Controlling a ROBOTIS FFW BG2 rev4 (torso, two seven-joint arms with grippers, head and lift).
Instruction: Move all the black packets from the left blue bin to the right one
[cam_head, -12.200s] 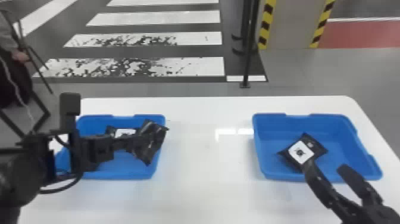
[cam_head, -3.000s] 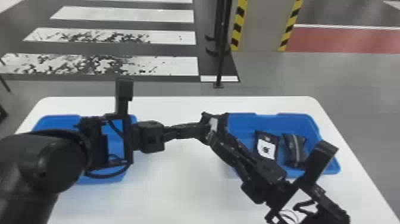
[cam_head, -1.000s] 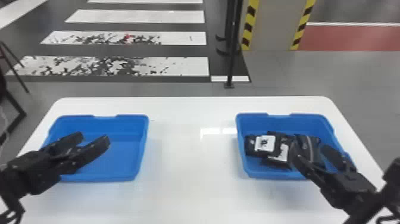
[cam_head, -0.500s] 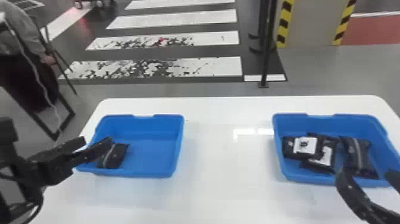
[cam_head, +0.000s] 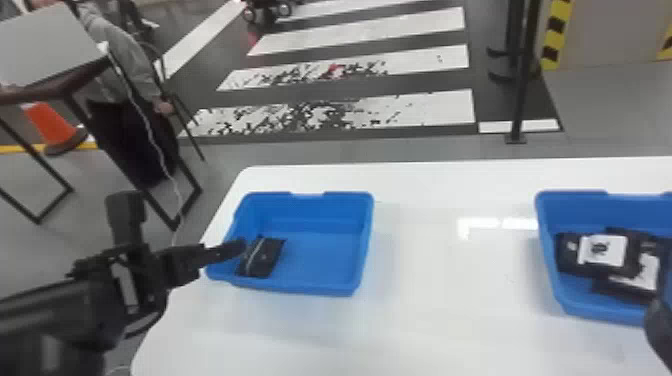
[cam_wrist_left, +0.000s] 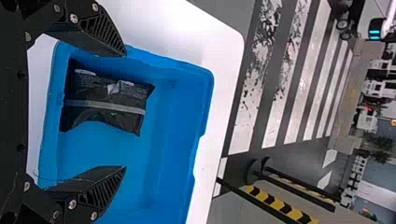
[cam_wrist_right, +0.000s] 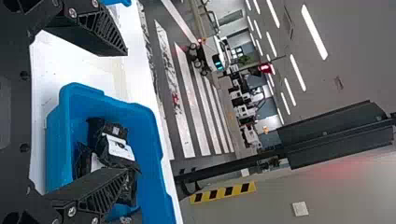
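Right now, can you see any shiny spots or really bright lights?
Head view: white patches of glare on the smooth white table, beside the right blue plastic bin; right wrist view: long, glowing white ceiling lamps.

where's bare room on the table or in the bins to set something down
Bare tabletop runs between the left bin and right bin; the left bin's floor is open to the right of its packet. Crowded: the right bin's overlapping packets.
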